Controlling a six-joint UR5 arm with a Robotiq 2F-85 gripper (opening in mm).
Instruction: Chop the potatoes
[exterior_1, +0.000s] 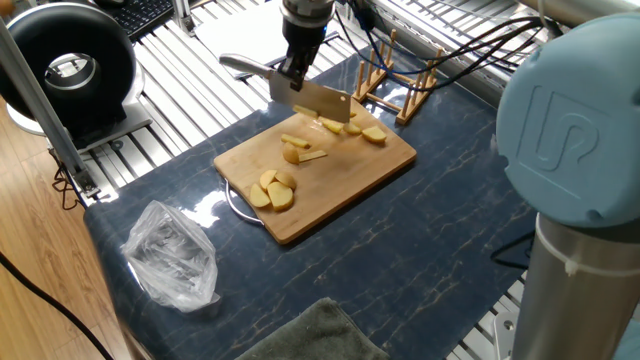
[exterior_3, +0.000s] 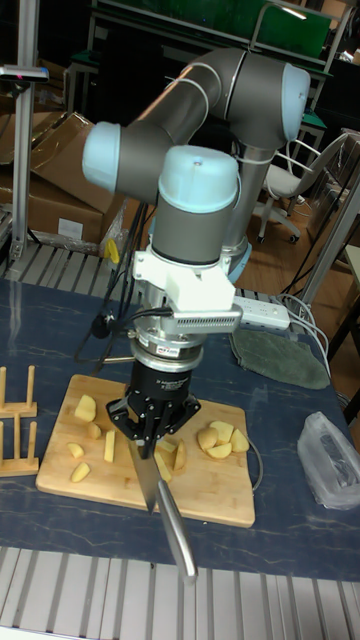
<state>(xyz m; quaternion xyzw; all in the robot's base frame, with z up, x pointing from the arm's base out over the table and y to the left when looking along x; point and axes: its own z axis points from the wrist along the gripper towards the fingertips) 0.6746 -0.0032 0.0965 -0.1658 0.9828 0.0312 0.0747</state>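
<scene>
Pale-yellow potatoes (exterior_1: 273, 190) lie in pieces on a bamboo board (exterior_1: 380, 160); one cluster is near its front left, others (exterior_1: 350, 127) at the far end under the blade. My gripper (exterior_1: 296, 72) is shut on a cleaver-type knife (exterior_1: 320, 101) above the board's far edge, with the handle (exterior_1: 240, 67) pointing left. In the tall fixed view the gripper (exterior_3: 150, 428) holds the knife (exterior_3: 145, 478) blade-down over the board (exterior_3: 60, 470), with potato pieces (exterior_3: 220, 438) to the right and more (exterior_3: 85, 407) to the left.
A wooden rack (exterior_1: 396, 86) stands just behind the board. A crumpled plastic bag (exterior_1: 172, 255) lies front left, and a green cloth (exterior_1: 310, 335) sits at the table's front edge. A black round device (exterior_1: 65, 65) is far left. A joint of the arm fills the right.
</scene>
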